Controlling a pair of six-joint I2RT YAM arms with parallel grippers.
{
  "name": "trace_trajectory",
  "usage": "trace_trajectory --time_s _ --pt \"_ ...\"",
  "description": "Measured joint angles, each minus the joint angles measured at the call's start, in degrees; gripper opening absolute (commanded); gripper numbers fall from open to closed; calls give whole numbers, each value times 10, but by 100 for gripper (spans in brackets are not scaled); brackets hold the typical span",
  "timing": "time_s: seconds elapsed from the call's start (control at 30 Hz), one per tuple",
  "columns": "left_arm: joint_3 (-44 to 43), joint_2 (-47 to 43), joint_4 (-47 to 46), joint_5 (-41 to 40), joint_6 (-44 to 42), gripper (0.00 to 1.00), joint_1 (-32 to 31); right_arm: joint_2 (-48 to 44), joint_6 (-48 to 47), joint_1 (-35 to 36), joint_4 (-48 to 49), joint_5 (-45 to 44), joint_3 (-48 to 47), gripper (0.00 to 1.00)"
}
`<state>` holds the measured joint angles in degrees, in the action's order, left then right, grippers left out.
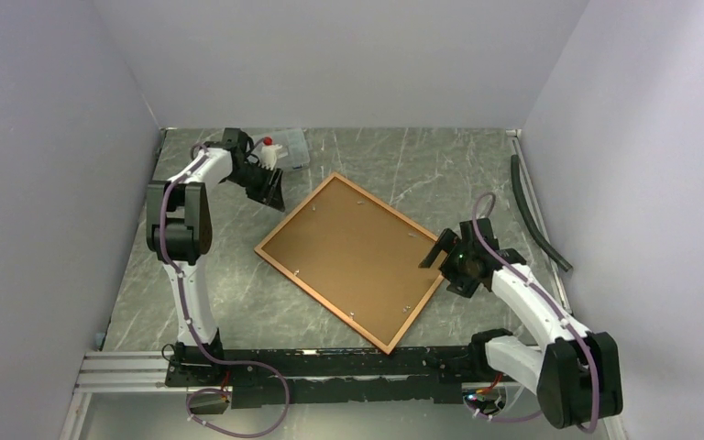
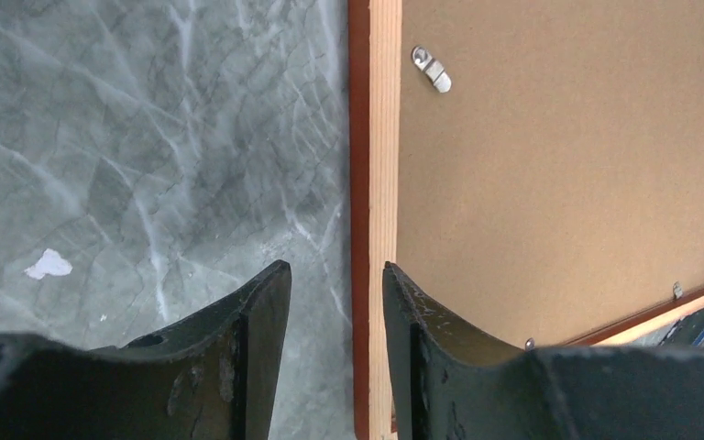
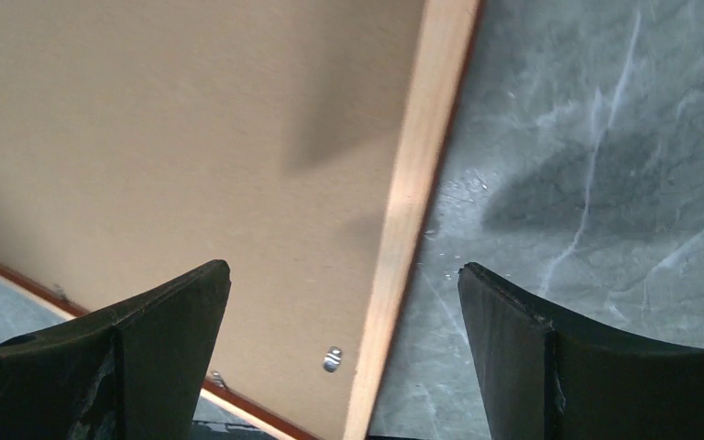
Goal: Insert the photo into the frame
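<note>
The frame (image 1: 323,300) is lying flat on the grey marbled counter (image 1: 422,165), filling the middle of the top view and turned like a diamond, one corner pointing to the upper middle and another to the lower middle. It is lying back side up: a plain brown backing board (image 1: 353,257) is filling it, and a thin reddish-orange wooden border is running round all four sides. In the left wrist view the border is showing a pale raw-wood back face with a darker red outer edge. Small silver turn clips (image 2: 431,69) are sitting along the inside of the border and reaching onto the board. No printed picture is showing anywhere.

The left claw (image 1: 270,194) is hanging at the upper left of the top view, by the frame's upper-left side. Its two dark fingers (image 2: 238,348) are standing partly apart with a clear gap, and the frame's border is running under that gap; nothing is being gripped.

The right claw (image 1: 445,252) is hanging over the frame's right corner with its fingers (image 3: 147,339) spread wide, one over the board and the other over bare counter, holding nothing.

At the upper left, behind the left claw, a clear plastic box (image 1: 291,151) is sitting. A black hose (image 1: 536,215) is lying along the right edge.
</note>
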<state>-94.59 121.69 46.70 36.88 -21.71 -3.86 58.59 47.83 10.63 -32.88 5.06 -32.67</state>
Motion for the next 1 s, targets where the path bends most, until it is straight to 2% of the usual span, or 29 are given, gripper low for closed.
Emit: trace_trajectory --time_s 0.27,0.5,0.67,0.83,1.0 --pt "45 2 -18 13 -2 42 -2 84 0 -6 61 35 20 100" --pt "84 -5 -19 31 -28 31 -4 161 -35 -31 92 50 -39 100" --pt "128 -41 -10 18 -83 28 -13 220 -59 -55 114 62 -86 100" --pt "179 -88 57 -21 -148 28 -33 279 -81 -68 124 71 -138 100" --pt "231 -120 162 -38 -214 32 -58 322 -95 -70 133 86 -176 100"
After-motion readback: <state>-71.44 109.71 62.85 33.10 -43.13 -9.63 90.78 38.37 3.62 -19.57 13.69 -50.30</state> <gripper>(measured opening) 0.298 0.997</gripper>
